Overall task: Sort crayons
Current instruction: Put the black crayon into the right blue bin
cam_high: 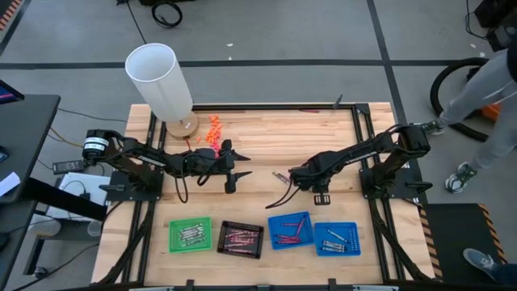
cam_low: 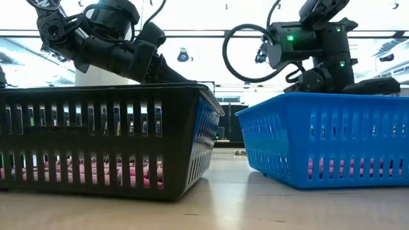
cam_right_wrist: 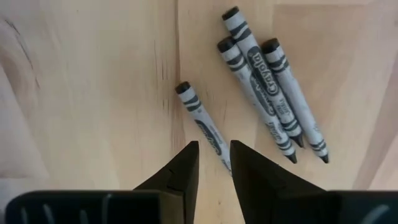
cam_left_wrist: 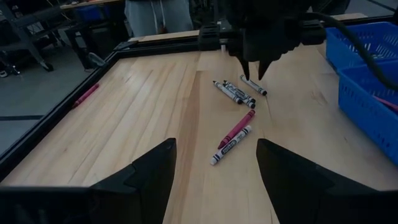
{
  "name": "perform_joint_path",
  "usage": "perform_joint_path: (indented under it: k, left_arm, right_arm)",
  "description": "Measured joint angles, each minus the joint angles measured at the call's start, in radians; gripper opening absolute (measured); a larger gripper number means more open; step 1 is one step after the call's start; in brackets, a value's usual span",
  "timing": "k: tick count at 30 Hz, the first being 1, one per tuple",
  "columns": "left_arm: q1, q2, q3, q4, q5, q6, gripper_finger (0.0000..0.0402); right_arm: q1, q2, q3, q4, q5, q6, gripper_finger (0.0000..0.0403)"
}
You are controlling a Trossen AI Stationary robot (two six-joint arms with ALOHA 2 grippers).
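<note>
Your right gripper [cam_right_wrist: 214, 163] hangs over one grey crayon [cam_right_wrist: 203, 126].
Fingers slightly parted, gripping nothing; your left gripper [cam_left_wrist: 214, 171] waits half open.

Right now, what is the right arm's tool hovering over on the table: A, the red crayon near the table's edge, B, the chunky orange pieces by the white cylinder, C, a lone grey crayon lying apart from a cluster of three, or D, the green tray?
C: the right wrist view shows the right tool, slightly parted, directly above a single grey crayon, with the cluster of three lying beside it, apart.
</note>
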Motion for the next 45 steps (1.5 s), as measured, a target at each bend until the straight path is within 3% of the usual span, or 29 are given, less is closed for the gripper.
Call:
perform_joint_path:
  k: [7, 21, 35, 45]
  left_arm:
    - [0.0, 0.0, 0.0, -0.001, 0.0, 0.004, 0.0235]
    - [0.0, 0.0, 0.0, -0.001, 0.0, 0.004, 0.0235]
    - [0.0, 0.0, 0.0, -0.002, 0.0, 0.005, 0.0235]
    - [0.0, 0.0, 0.0, -0.002, 0.0, 0.005, 0.0235]
  right_arm:
    - [-0.003, 0.0, -0.026, 0.016, 0.007, -0.026, 0.0124]
    - [-0.011, -0.005, -0.115, 0.104, 0.041, -0.107, 0.0122]
    - [-0.01, -0.003, -0.114, 0.107, -0.004, -0.139, 0.0044]
    - [-0.004, 0.006, -0.013, 0.024, -0.007, -0.127, 0.004]
